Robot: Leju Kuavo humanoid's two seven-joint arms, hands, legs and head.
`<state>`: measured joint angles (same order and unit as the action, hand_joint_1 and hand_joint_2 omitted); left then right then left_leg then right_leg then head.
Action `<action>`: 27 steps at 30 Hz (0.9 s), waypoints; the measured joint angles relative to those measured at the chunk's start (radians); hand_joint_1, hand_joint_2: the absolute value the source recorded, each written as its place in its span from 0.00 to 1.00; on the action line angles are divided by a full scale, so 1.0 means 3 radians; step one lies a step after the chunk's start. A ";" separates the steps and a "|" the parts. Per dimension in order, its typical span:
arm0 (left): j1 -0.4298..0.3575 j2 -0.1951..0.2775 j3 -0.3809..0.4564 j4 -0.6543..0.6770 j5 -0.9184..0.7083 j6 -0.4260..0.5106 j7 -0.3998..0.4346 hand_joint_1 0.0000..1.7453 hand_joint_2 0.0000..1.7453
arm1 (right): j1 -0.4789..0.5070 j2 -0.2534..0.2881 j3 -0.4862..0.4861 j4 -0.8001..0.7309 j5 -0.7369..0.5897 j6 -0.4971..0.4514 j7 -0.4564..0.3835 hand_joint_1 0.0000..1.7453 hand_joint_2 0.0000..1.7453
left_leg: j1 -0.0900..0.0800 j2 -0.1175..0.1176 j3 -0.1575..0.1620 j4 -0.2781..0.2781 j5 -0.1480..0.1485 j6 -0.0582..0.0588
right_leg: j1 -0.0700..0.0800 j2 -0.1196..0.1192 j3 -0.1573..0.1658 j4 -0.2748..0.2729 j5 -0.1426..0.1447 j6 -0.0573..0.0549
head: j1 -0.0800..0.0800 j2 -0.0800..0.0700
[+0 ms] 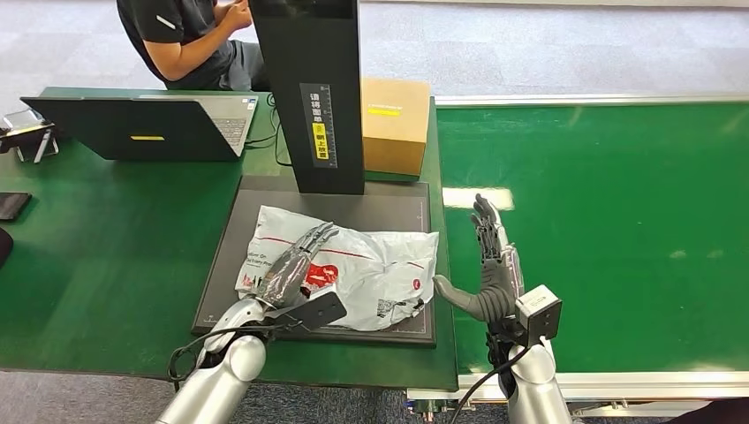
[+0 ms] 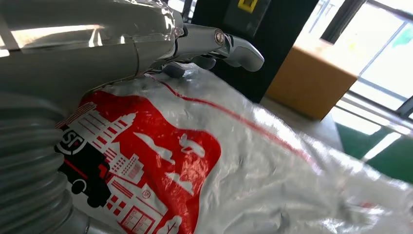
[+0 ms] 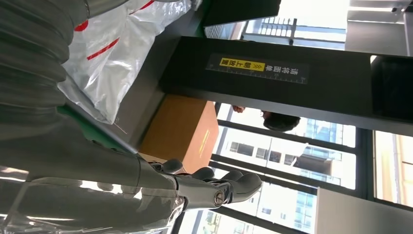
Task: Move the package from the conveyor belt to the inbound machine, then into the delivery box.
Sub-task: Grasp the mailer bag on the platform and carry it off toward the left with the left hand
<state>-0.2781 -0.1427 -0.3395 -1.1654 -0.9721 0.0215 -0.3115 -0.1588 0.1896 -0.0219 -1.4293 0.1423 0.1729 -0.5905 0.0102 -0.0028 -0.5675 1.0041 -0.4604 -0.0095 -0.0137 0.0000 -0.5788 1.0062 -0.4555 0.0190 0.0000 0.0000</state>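
package [image 1: 371, 269] lies crosswise on the machine's dark plate [image 1: 230, 238], left hand [image 1: 296, 261] flat on top, fingers straight; right hand [image 1: 490, 265] spread, just beside its right end.

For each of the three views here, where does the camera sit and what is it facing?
Head view: high on the body, looking down at the table; both arms show, left hand on the package, right hand open beside it.
Left wrist view: behind the left hand, close over the package.
Right wrist view: behind the right hand, facing the black column.
All share the cardboard box.
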 joint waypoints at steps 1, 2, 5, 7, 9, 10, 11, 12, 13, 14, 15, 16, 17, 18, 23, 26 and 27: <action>-0.0023 0.0000 -0.0003 0.0066 -0.0002 -0.0036 0.0014 0.54 1.00 | -0.0001 0.0001 -0.0003 0.0006 0.0000 0.0000 -0.0001 0.00 1.00 | 0.0000 0.0000 0.0000 0.0000 0.0000 0.0000 | 0.0000 0.0000 0.0000 0.0000 0.0000 0.0000 | 0.0000 0.0000; -0.0049 0.0000 -0.0005 0.0136 0.0013 -0.0081 0.0019 0.77 1.00 | -0.0002 0.0003 -0.0006 0.0012 -0.0001 0.0001 -0.0003 0.00 1.00 | 0.0000 0.0000 0.0000 0.0000 0.0000 0.0000 | 0.0000 0.0000 0.0001 0.0000 0.0000 0.0000 | 0.0000 0.0000; -0.0122 -0.0001 -0.0003 0.0305 0.0135 -0.0236 -0.0028 1.00 1.00 | -0.0005 0.0013 -0.0011 0.0027 -0.0008 0.0015 -0.0019 0.00 1.00 | 0.0000 -0.0001 0.0001 0.0000 0.0000 0.0000 | 0.0000 -0.0001 0.0003 0.0000 0.0000 0.0000 | 0.0000 0.0000; -0.0166 -0.0001 0.0005 0.0390 0.0216 -0.0324 -0.0067 1.00 1.00 | -0.0008 0.0017 -0.0015 0.0037 -0.0017 0.0021 -0.0027 0.00 1.00 | 0.0000 -0.0002 0.0004 0.0000 0.0000 0.0000 | 0.0000 -0.0003 0.0006 0.0000 0.0000 0.0000 | 0.0000 0.0000; -0.0214 -0.0001 0.0011 0.0470 0.0268 -0.0388 -0.0071 1.00 1.00 | -0.0013 0.0018 -0.0020 0.0046 -0.0030 0.0020 -0.0030 0.00 1.00 | 0.0000 -0.0003 0.0008 0.0000 0.0000 0.0000 | -0.0001 -0.0006 0.0012 0.0000 0.0000 0.0000 | 0.0000 0.0000; -0.0238 -0.0002 0.0013 0.0508 0.0288 -0.0409 -0.0063 1.00 1.00 | -0.0016 0.0018 -0.0023 0.0051 -0.0035 0.0020 -0.0030 0.00 1.00 | 0.0000 -0.0004 0.0010 0.0000 0.0000 0.0001 | -0.0001 -0.0006 0.0015 0.0000 0.0000 0.0000 | 0.0000 0.0000; -0.0262 -0.0002 0.0015 0.0542 0.0307 -0.0423 -0.0053 1.00 1.00 | -0.0018 0.0018 -0.0025 0.0055 -0.0038 0.0020 -0.0031 0.00 1.00 | 0.0000 -0.0004 0.0013 0.0000 0.0000 0.0001 | -0.0001 -0.0006 0.0018 0.0000 -0.0001 0.0001 | 0.0000 0.0000; -0.0286 -0.0004 0.0018 0.0574 0.0323 -0.0431 -0.0045 1.00 1.00 | -0.0019 0.0019 -0.0028 0.0059 -0.0040 0.0020 -0.0031 0.00 1.00 | 0.0000 -0.0004 0.0016 0.0000 0.0000 0.0001 | -0.0002 -0.0006 0.0021 0.0000 -0.0001 0.0001 | 0.0000 0.0000; -0.0306 -0.0007 0.0021 0.0601 0.0335 -0.0434 -0.0040 1.00 1.00 | -0.0020 0.0019 -0.0029 0.0062 -0.0041 0.0020 -0.0031 0.00 1.00 | 0.0000 -0.0004 0.0019 0.0000 -0.0001 0.0001 | -0.0002 -0.0006 0.0024 0.0000 -0.0001 0.0001 | 0.0000 0.0000; -0.0321 -0.0010 0.0023 0.0622 0.0345 -0.0432 -0.0038 1.00 1.00 | -0.0021 0.0019 -0.0029 0.0064 -0.0044 0.0020 -0.0031 0.00 1.00 | 0.0000 -0.0004 0.0022 -0.0001 -0.0001 0.0002 | -0.0003 -0.0006 0.0027 0.0000 -0.0001 0.0001 | 0.0000 0.0000; -0.0331 -0.0012 0.0026 0.0638 0.0353 -0.0429 -0.0038 1.00 1.00 | -0.0022 0.0019 -0.0029 0.0065 -0.0046 0.0020 -0.0031 0.00 1.00 | 0.0000 -0.0004 0.0024 -0.0001 -0.0001 0.0002 | -0.0003 -0.0006 0.0030 0.0000 -0.0001 0.0001 | 0.0000 0.0000; -0.0337 -0.0013 0.0028 0.0647 0.0360 -0.0422 -0.0039 1.00 1.00 | -0.0024 0.0019 -0.0030 0.0066 -0.0048 0.0020 -0.0031 0.00 1.00 | 0.0000 -0.0004 0.0026 -0.0001 -0.0001 0.0002 | -0.0003 -0.0006 0.0032 0.0000 -0.0001 0.0001 | 0.0000 0.0000; -0.0339 -0.0014 0.0030 0.0652 0.0367 -0.0413 -0.0042 1.00 1.00 | -0.0027 0.0019 -0.0030 0.0066 -0.0051 0.0020 -0.0031 0.00 1.00 | 0.0000 -0.0004 0.0028 -0.0001 -0.0001 0.0002 | -0.0003 -0.0006 0.0033 0.0000 0.0000 0.0001 | 0.0000 0.0000; -0.0340 -0.0014 0.0031 0.0654 0.0369 -0.0405 -0.0044 1.00 1.00 | -0.0030 0.0019 -0.0030 0.0066 -0.0055 0.0020 -0.0032 0.00 1.00 | 0.0000 -0.0004 0.0029 -0.0001 -0.0001 0.0002 | -0.0003 -0.0006 0.0034 0.0000 0.0000 0.0001 | 0.0000 0.0000; -0.0340 -0.0013 0.0037 0.0655 0.0373 -0.0380 -0.0045 1.00 1.00 | -0.0049 0.0022 -0.0030 0.0071 -0.0071 0.0020 -0.0033 0.00 1.00 | 0.0000 -0.0004 0.0031 -0.0001 0.0000 0.0001 | -0.0002 -0.0006 0.0036 0.0000 0.0000 0.0001 | 0.0000 0.0000; -0.0325 -0.0007 0.0062 0.0655 0.0370 -0.0268 -0.0007 1.00 1.00 | -0.0052 0.0024 -0.0031 0.0071 -0.0077 0.0021 -0.0033 0.00 1.00 | 0.0000 -0.0003 0.0031 -0.0001 0.0000 0.0001 | -0.0001 -0.0005 0.0036 0.0000 0.0000 0.0001 | 0.0000 0.0000; -0.0315 -0.0003 0.0081 0.0655 0.0367 -0.0208 0.0012 1.00 1.00 | -0.0052 0.0024 -0.0032 0.0071 -0.0085 0.0026 -0.0033 0.00 1.00 | 0.0000 -0.0003 0.0031 -0.0001 0.0000 0.0001 | -0.0001 -0.0004 0.0036 0.0000 0.0000 0.0001 | 0.0000 0.0000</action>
<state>-0.3727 -0.1436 -0.3152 -0.9689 -0.8618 -0.0411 -0.3079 -0.1744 0.1968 -0.0315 -1.4080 0.1168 0.1806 -0.6004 0.0102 -0.0037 -0.5582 1.0038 -0.4604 -0.0092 -0.0140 -0.0012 -0.5680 1.0061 -0.4554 0.0193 0.0001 0.0000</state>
